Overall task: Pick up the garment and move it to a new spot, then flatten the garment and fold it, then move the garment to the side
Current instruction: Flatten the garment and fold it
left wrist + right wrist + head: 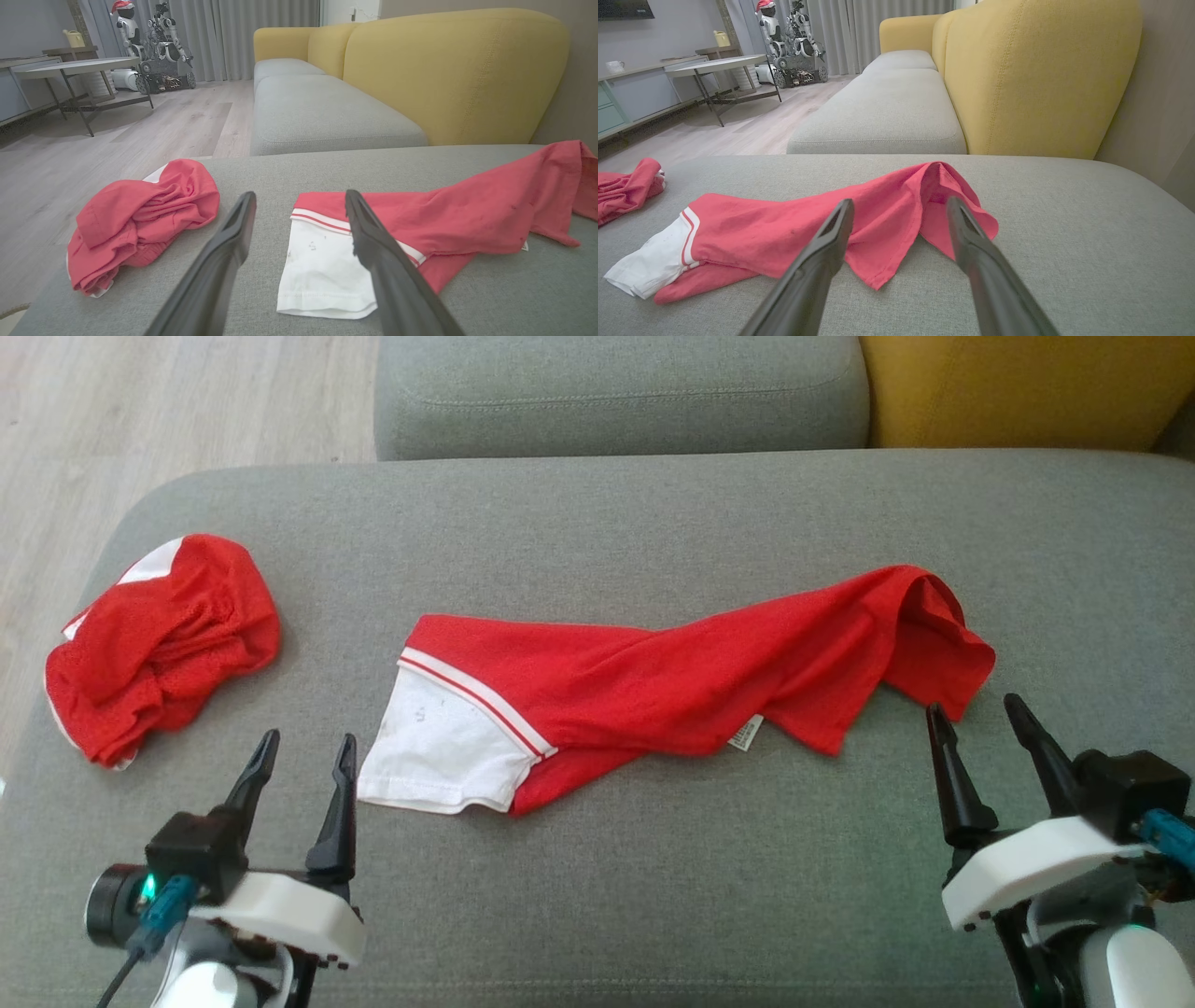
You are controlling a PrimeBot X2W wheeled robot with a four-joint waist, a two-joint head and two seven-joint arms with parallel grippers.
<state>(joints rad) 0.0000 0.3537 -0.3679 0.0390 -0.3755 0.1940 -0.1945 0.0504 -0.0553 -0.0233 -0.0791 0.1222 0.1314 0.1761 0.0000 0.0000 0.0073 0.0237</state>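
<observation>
A red garment (pixel 653 681) with a white sleeve and striped trim lies stretched across the grey cushion (pixel 597 896), twisted and rumpled toward its right end. It also appears as the garment (pixel 467 210) in the left wrist view and the garment (pixel 808 228) in the right wrist view. My left gripper (pixel 303 758) hovers open just left of the white sleeve (pixel 439 747), holding nothing. On the other side, my right gripper (pixel 976 714) is open and empty, close below the garment's right end. Both pairs of fingers (pixel 233 233) (pixel 836 233) stand apart above the cushion.
A second red and white garment (pixel 159 644) lies bunched at the cushion's left edge. Beyond are another grey seat (pixel 616 392) and a yellow backrest (pixel 1018 387). Wooden floor (pixel 140 411) lies to the left, with a table (pixel 79 67) and another robot (pixel 159 46) farther off.
</observation>
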